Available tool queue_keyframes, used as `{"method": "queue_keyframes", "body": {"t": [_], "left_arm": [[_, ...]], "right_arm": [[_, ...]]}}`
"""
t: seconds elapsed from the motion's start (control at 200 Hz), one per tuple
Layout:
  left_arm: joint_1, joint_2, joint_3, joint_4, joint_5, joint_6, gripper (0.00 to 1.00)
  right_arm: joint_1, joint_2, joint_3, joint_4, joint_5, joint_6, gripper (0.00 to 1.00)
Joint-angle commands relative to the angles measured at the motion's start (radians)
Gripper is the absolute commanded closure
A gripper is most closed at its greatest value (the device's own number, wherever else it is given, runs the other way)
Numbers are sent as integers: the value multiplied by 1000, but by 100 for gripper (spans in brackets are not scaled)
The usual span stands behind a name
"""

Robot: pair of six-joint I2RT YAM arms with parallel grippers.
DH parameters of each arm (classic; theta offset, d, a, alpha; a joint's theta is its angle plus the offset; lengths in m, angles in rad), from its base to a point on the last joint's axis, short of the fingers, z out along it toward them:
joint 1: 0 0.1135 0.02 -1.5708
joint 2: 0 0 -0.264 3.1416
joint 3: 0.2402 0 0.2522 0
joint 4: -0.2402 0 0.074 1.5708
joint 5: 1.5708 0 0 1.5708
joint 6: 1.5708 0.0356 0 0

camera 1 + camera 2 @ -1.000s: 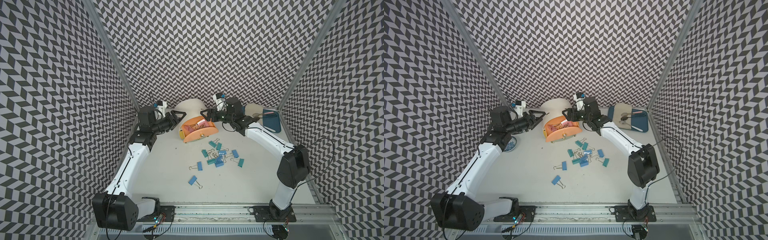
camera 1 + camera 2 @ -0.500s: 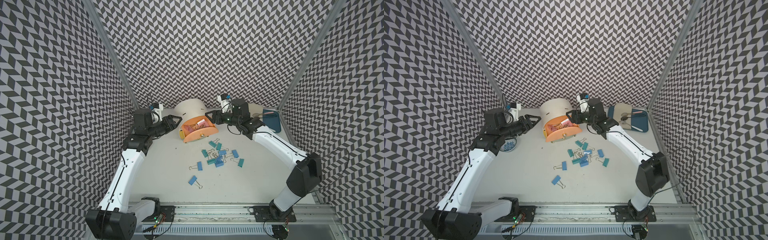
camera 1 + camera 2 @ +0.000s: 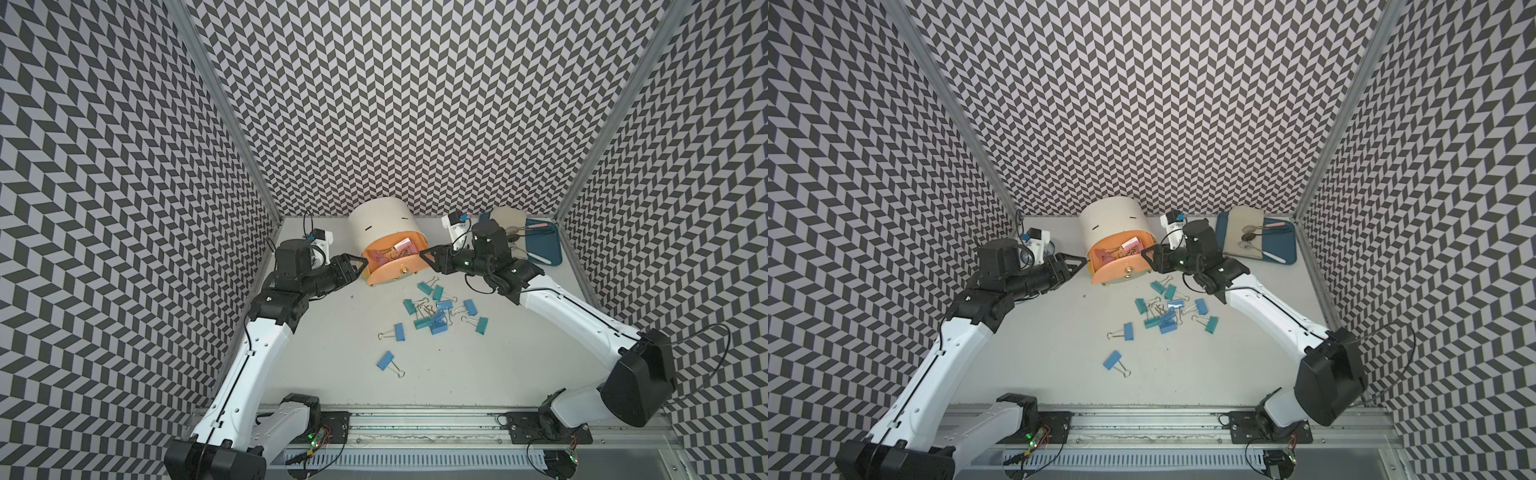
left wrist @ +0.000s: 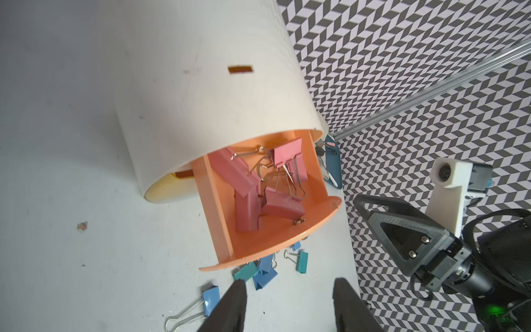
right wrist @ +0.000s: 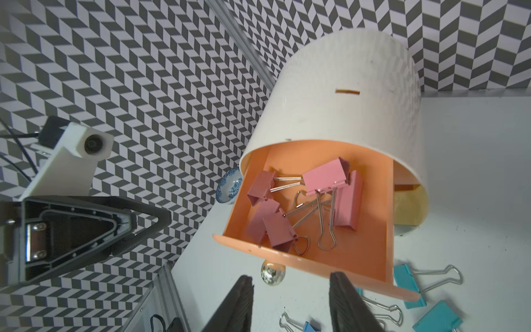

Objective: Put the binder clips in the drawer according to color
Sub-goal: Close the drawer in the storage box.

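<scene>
The drawer cabinet [image 3: 380, 222] stands at the back centre, cream and rounded. Its salmon top drawer [image 3: 392, 266] is pulled out and holds several pink binder clips [image 5: 324, 178]. Blue and teal binder clips [image 3: 436, 316] lie scattered on the table in front, and one blue clip [image 3: 385, 360] lies apart nearer the front. My left gripper [image 3: 365, 266] hovers at the drawer's left corner, open and empty. At the drawer's right corner my right gripper [image 3: 422, 254] is open and empty too. In the right wrist view the drawer knob [image 5: 272, 271] shows just beyond that gripper [image 5: 290, 280].
A flat blue tray [image 3: 544, 249] with spoons and a cloth sits at the back right, behind the right arm. A small blue-and-white bowl [image 5: 230, 186] stands at the back left by the wall. Patterned walls close in on three sides.
Both grippers have drawn back from above the drawer toward the front of the table, and both pairs of jaws have narrowed. The clips have not moved.
</scene>
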Motion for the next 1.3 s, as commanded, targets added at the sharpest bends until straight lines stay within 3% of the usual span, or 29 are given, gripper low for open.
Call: {"method": "queue_keyframes", "body": {"t": [0.0,0.09,0.506,0.776,1.297], "left_arm": [[-22,-34,-42,55,2,-36,51],[-33,-46,-77,80,7,-58,55],[-56,-42,-156,180,39,-121,100],[-58,-14,-162,227,66,-141,100],[-95,15,-199,263,77,-156,100]], "right_arm": [[13,-46,-39,53,-2,19,58],[18,-59,-67,62,-4,31,61],[16,-33,-83,68,-23,59,83],[14,10,-35,47,-34,60,100],[14,60,8,54,-64,66,100]]}}
